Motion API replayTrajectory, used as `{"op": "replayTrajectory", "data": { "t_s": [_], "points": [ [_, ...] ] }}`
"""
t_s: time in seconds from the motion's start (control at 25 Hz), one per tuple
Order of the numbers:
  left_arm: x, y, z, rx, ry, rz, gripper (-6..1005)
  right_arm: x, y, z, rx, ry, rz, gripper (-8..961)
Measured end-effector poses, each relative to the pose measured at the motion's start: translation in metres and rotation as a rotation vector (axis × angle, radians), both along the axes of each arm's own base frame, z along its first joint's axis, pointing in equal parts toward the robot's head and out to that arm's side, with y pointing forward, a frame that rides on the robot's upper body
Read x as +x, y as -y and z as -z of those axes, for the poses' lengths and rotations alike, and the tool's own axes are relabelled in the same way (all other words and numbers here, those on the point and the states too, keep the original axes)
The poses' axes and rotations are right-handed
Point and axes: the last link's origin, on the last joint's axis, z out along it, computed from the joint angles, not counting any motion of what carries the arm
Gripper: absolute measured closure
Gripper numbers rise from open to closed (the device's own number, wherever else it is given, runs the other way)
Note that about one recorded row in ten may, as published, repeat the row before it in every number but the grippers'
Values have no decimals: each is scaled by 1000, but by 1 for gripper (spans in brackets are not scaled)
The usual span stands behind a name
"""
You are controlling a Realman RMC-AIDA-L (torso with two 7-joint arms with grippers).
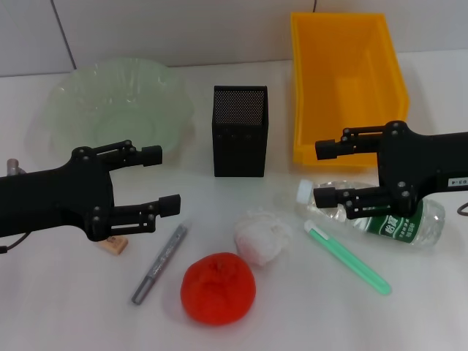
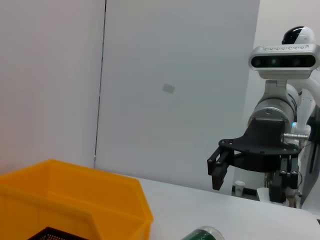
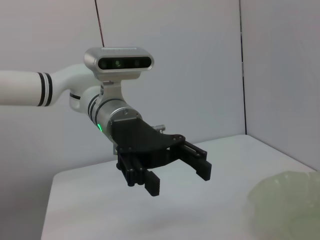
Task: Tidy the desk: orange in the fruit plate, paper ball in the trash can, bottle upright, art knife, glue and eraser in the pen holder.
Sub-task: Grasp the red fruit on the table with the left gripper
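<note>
Orange [image 1: 218, 288] on desk; both grippers' fingers apart.

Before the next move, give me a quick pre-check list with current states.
1. Left gripper open, holding nothing: ok.
2. Right gripper open, holding nothing: ok.
3. Bottle upright: not ok, it lies on its side under the right gripper.
4. Orange in the fruit plate: not ok, still on the table.
5. Paper ball in the yellow bin: not ok, beside the orange.
6. Pen holder upright and reachable: ok.
</note>
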Motion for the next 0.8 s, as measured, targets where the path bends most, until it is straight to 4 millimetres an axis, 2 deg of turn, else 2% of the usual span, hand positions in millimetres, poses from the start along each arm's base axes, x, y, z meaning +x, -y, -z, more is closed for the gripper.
{"op": "replayTrajectory", "data": {
  "t_s": [0.8],
  "points": [
    [1, 1, 1, -2, 2, 4, 232, -1, -2, 0, 7, -2, 5, 245]
  ]
}}
